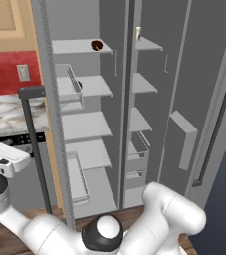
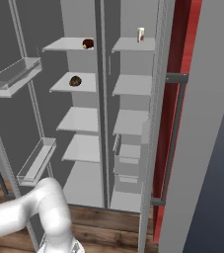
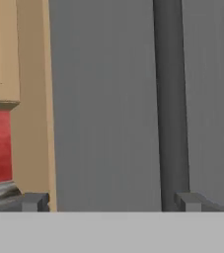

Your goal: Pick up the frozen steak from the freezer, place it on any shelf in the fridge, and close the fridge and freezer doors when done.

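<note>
Kitchen, both doors open | frozen steak at top fridge shelf's right side, near the front | gripper released, facing door handle | closing doors judged next

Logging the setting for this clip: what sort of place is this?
A simulated home kitchen, it seems: an open side-by-side fridge and freezer with shelves, a marble-look counter against a red backsplash, and wood flooring.
</note>
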